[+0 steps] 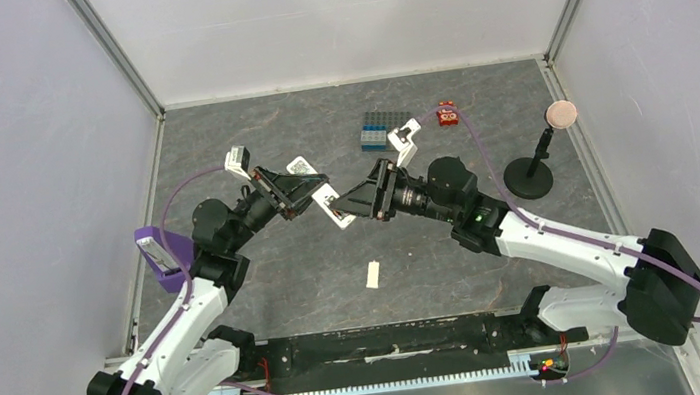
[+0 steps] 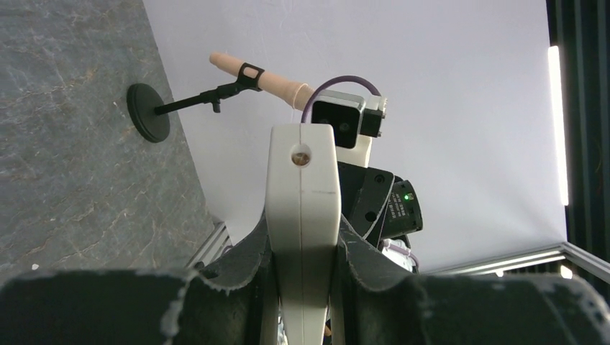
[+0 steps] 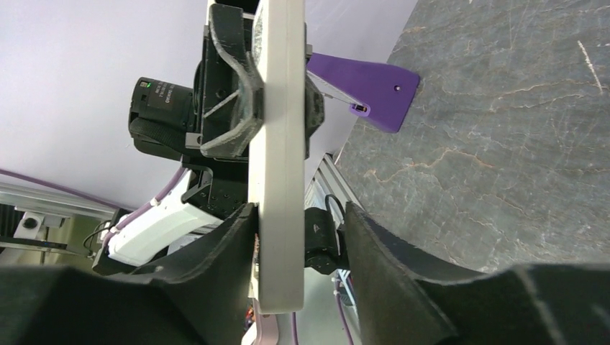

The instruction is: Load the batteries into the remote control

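Observation:
The remote control [image 1: 333,205] is a slim white bar held in the air over the middle of the table between both arms. My left gripper [image 1: 310,190] is shut on it; in the left wrist view the remote [image 2: 302,201] stands edge-on, clamped between both pads, gripper [image 2: 302,280]. My right gripper [image 1: 355,203] is open around the remote's other end [image 3: 280,144]: one finger [image 3: 230,251] lies against it, the other finger [image 3: 381,251] stands apart with a gap, gripper [image 3: 302,248]. Batteries show in the remote's open compartment.
A small flat white cover plate [image 1: 373,274] lies on the table in front of the arms. A blue-grey block [image 1: 385,129] and a small red item [image 1: 447,114] sit at the back. A black stand with a pink disc [image 1: 531,175] is at right. A purple holder [image 1: 159,249] is at left.

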You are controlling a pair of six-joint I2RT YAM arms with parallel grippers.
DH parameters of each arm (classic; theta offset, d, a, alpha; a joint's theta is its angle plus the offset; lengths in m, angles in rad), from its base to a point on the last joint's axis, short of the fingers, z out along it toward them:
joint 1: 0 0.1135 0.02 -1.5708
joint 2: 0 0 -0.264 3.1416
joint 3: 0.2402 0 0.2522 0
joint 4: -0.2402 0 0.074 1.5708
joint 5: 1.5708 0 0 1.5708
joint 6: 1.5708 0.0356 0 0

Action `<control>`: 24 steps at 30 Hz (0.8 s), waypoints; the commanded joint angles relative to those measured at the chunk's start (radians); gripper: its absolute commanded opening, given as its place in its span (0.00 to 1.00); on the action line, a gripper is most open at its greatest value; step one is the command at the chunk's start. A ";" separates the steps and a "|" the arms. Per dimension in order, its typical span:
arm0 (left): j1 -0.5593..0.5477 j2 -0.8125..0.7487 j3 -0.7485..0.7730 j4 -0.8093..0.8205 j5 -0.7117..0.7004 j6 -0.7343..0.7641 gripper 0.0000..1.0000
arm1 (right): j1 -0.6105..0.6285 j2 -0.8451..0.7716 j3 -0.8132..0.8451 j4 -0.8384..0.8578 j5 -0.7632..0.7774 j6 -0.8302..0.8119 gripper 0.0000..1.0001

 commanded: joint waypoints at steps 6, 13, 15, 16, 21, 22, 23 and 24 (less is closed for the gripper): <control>0.002 -0.013 0.029 0.063 -0.011 0.009 0.02 | -0.001 0.034 0.024 -0.071 -0.039 -0.060 0.31; 0.003 -0.020 0.030 0.030 -0.009 0.037 0.02 | -0.001 0.027 0.051 -0.074 -0.032 -0.062 0.28; 0.002 -0.024 0.029 0.021 -0.010 0.051 0.02 | -0.001 0.023 0.063 -0.081 -0.023 -0.067 0.24; 0.002 -0.029 0.027 0.013 -0.010 0.059 0.02 | -0.001 0.020 0.068 -0.084 -0.021 -0.071 0.16; 0.003 -0.038 0.022 -0.006 -0.009 0.091 0.02 | -0.001 0.018 0.071 -0.093 -0.024 -0.080 0.43; 0.004 -0.039 0.021 -0.007 -0.009 0.098 0.02 | -0.001 0.010 0.067 -0.088 -0.020 -0.079 0.54; 0.003 -0.039 0.019 -0.011 -0.007 0.107 0.02 | -0.002 0.001 0.061 -0.083 -0.014 -0.079 0.64; 0.003 -0.041 0.018 -0.010 -0.002 0.124 0.02 | -0.003 -0.007 0.058 -0.083 -0.008 -0.081 0.71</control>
